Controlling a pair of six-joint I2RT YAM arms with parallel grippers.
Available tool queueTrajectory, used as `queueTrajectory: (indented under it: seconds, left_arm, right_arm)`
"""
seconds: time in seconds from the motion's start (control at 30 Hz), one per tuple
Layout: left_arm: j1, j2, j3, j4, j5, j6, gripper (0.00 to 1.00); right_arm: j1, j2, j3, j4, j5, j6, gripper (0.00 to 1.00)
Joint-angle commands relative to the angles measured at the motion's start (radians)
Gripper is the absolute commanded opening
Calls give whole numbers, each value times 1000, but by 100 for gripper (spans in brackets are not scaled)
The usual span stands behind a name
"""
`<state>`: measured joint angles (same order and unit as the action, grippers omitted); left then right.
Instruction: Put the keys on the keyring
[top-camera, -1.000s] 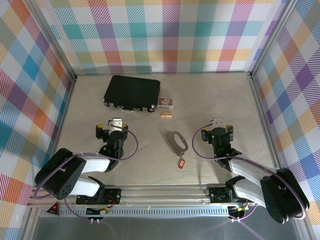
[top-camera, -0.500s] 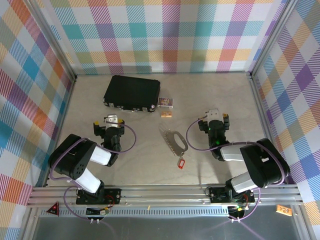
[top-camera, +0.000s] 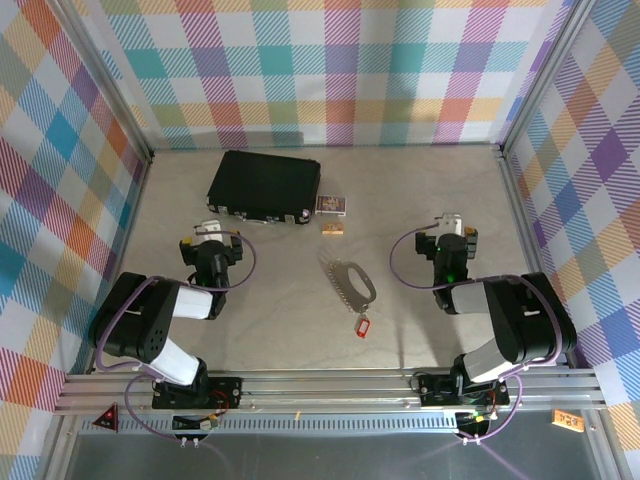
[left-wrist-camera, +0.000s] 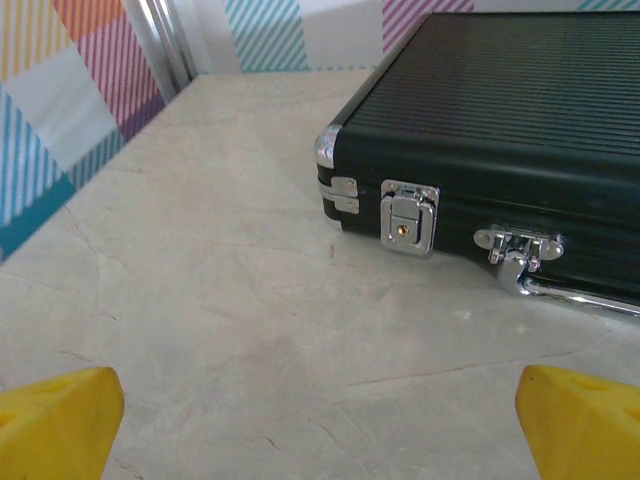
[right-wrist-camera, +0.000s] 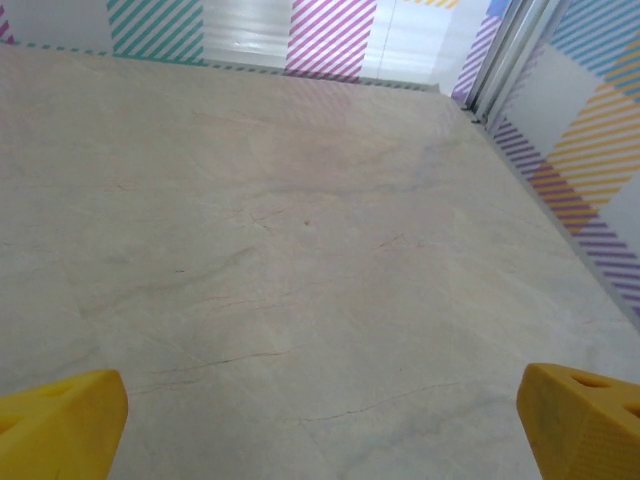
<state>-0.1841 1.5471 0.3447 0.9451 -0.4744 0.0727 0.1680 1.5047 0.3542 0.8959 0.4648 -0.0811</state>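
Note:
The keys (top-camera: 347, 279), thin silvery metal pieces, lie mid-table in the top view. Just below them lies the keyring (top-camera: 362, 326), a small red tag with a short chain running up toward the keys. My left gripper (top-camera: 210, 236) sits to the left of the keys, just short of the black case, open with nothing between its yellow fingertips (left-wrist-camera: 55, 415). My right gripper (top-camera: 448, 228) is right of the keys, open and empty, its yellow fingertips (right-wrist-camera: 585, 410) over bare table.
A black case (top-camera: 264, 186) with chrome latches (left-wrist-camera: 408, 216) lies at the back left, close ahead of my left gripper. A red-and-white card box (top-camera: 331, 205) and a small tan block (top-camera: 333, 229) sit beside it. Checked walls enclose the table.
Both arms have moved back toward the far side; the left gripper moved left toward the case, the right gripper moved right and back. Keys and keyring have not moved.

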Motion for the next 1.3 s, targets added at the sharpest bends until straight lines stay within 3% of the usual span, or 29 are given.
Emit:
queueTrajectory:
  seconds: [0.0, 0.03, 0.07, 0.13, 0.27, 0.47, 0.6, 0.67, 0.7, 0.73, 1.27]
  left_arm:
    - [38, 43, 9, 55, 112, -39, 100]
    - [40, 61, 0, 91, 115, -34, 100]
    - [40, 19, 16, -17, 121, -55, 100]
    - [41, 51, 7, 72, 115, -36, 100]
    - [45, 40, 35, -15, 124, -53, 100]
    - [56, 41, 39, -15, 141, -58, 100]
    - [59, 41, 40, -19, 145, -60, 100]
    - [61, 41, 42, -20, 148, -59, 100]
    - [61, 41, 42, -21, 150, -60, 100]
    - [61, 40, 42, -22, 150, -61, 100]
    - [61, 41, 40, -19, 150, -60, 100]
  right_arm:
    - [-44, -28, 29, -42, -107, 93, 99]
    - [-47, -23, 33, -46, -113, 95, 99]
    - [-50, -23, 38, -54, -119, 96, 99]
    - [-58, -23, 42, -65, -133, 101, 99]
    - [-75, -15, 68, -109, -170, 112, 99]
    - [-104, 0, 108, -177, -225, 127, 99]
    - [-119, 2, 72, -124, -307, 117, 99]
    - [-124, 55, 19, 46, -278, 123, 99]
    - [-126, 25, 43, -56, -284, 135, 99]
    - [-128, 45, 27, 17, -283, 127, 99]
    - [-125, 34, 33, -14, -284, 123, 99]
